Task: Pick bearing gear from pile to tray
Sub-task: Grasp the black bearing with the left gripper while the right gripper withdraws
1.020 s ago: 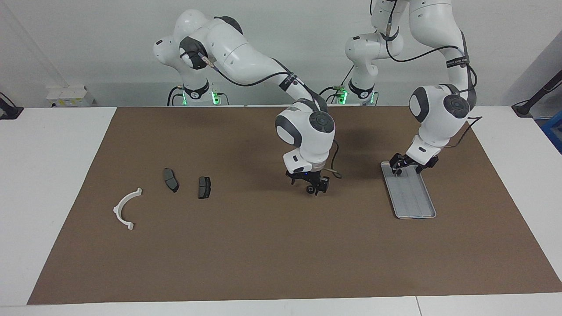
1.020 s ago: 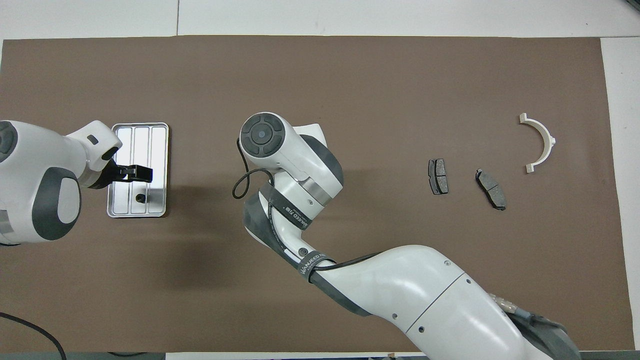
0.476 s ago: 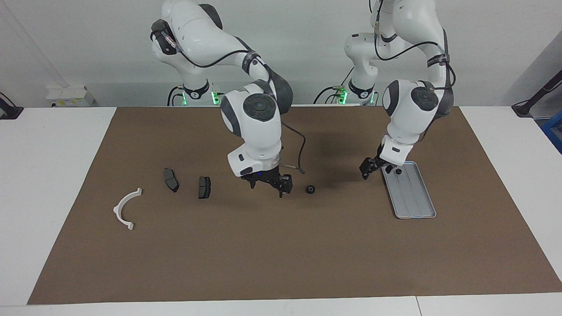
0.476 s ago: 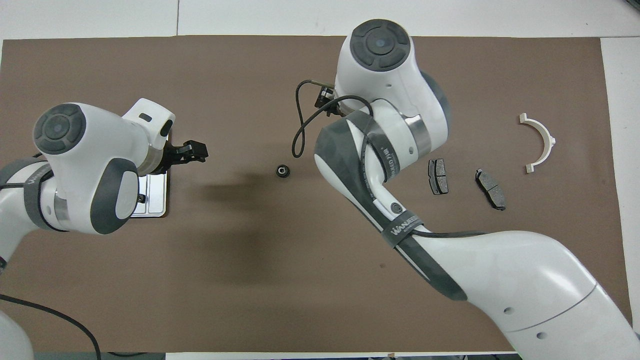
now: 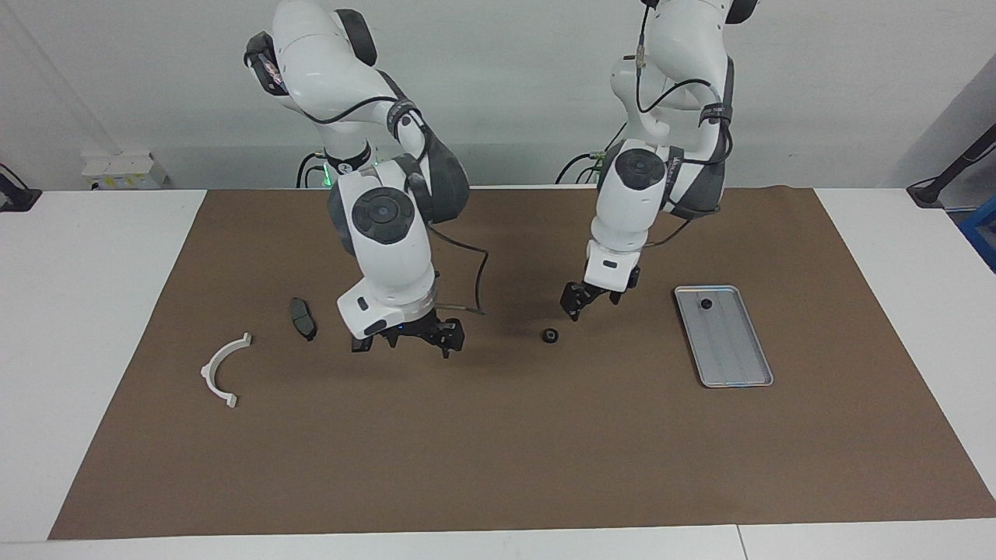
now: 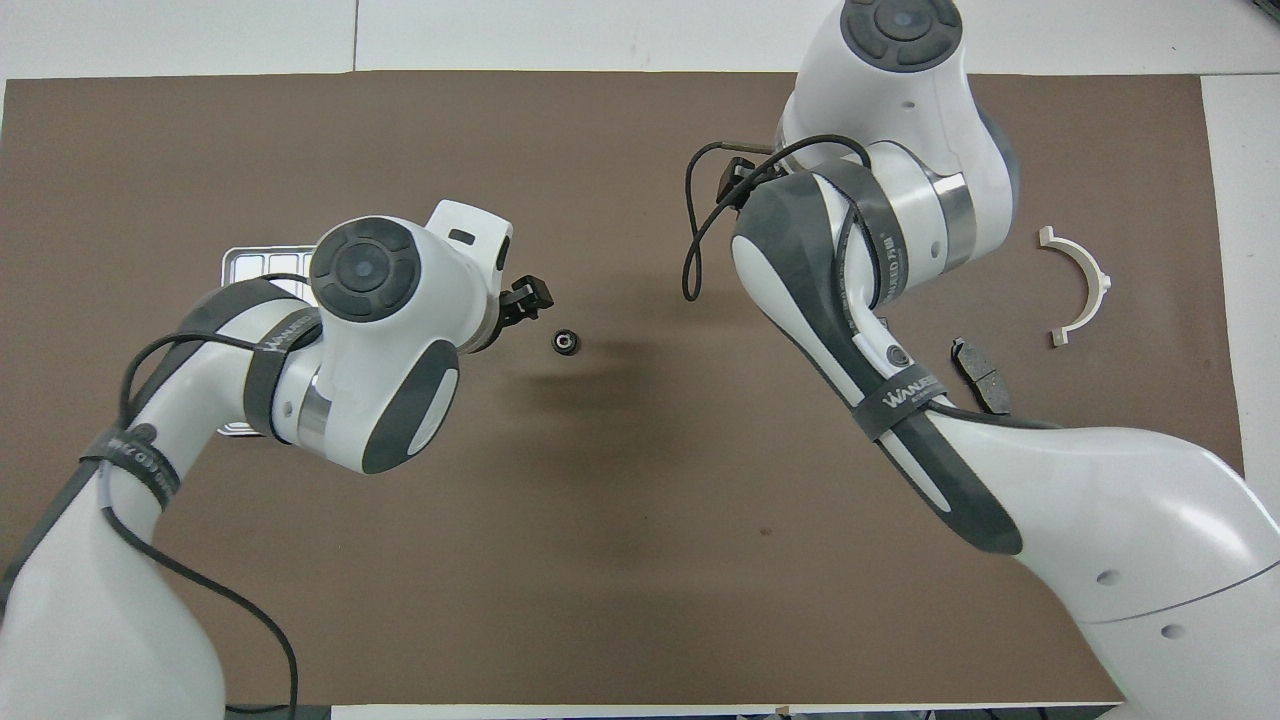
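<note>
A small black bearing gear [image 5: 550, 336] lies alone on the brown mat [image 5: 498, 451], also seen in the overhead view [image 6: 565, 342]. My left gripper [image 5: 578, 305] hangs open just beside and above it, toward the tray; it also shows in the overhead view [image 6: 530, 300]. The silver tray [image 5: 735, 365] holds one tiny black round piece [image 5: 706, 304]. My right gripper [image 5: 408, 346] is open and empty, still short of the pile, hiding one brake pad. The other brake pad [image 5: 303, 318] and the white arc [image 5: 222, 372] lie beside it.
In the overhead view my left arm covers most of the tray [image 6: 250, 262]. My right arm covers one brake pad there; the other pad [image 6: 980, 375] and the arc [image 6: 1080, 285] show. White table surface surrounds the mat.
My right gripper let the bearing gear go on the mat's middle and swung back toward the pile. My left gripper left the tray and moved to the bearing gear.
</note>
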